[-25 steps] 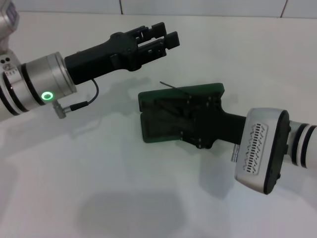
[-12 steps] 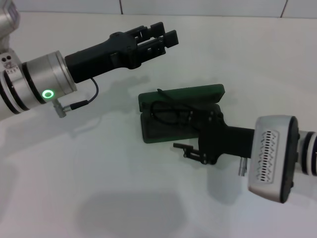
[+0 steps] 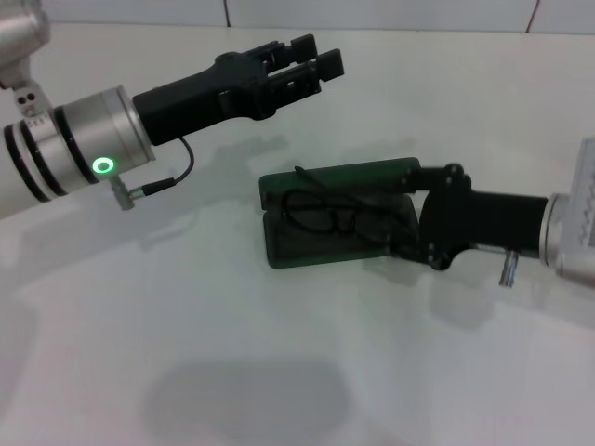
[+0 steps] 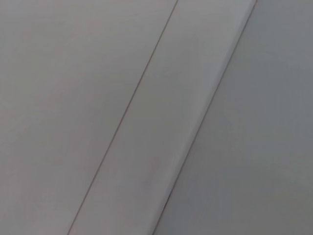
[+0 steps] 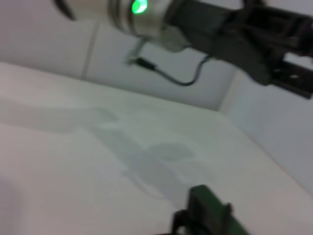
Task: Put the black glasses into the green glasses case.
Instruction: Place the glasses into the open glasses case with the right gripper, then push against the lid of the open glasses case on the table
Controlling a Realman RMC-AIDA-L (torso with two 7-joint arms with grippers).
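Black glasses lying inside the open green glasses case, right gripper at the case's right end.

Head view: the green glasses case (image 3: 321, 223) is seen open near the middle of the white table (image 3: 279, 372), lid raised on the far side. The black glasses (image 3: 321, 212) are seen resting in its tray. The right gripper (image 3: 409, 218) is positioned against the case's right end; its fingers are parted. The left gripper (image 3: 316, 58) is held in the air beyond the case, toward the table's far edge, fingers parted and grasping nothing.
Left wrist view: only pale wall panels are recorded.
Right wrist view: a corner of the case (image 5: 210, 213) and the left gripper (image 5: 288, 54) are recorded.
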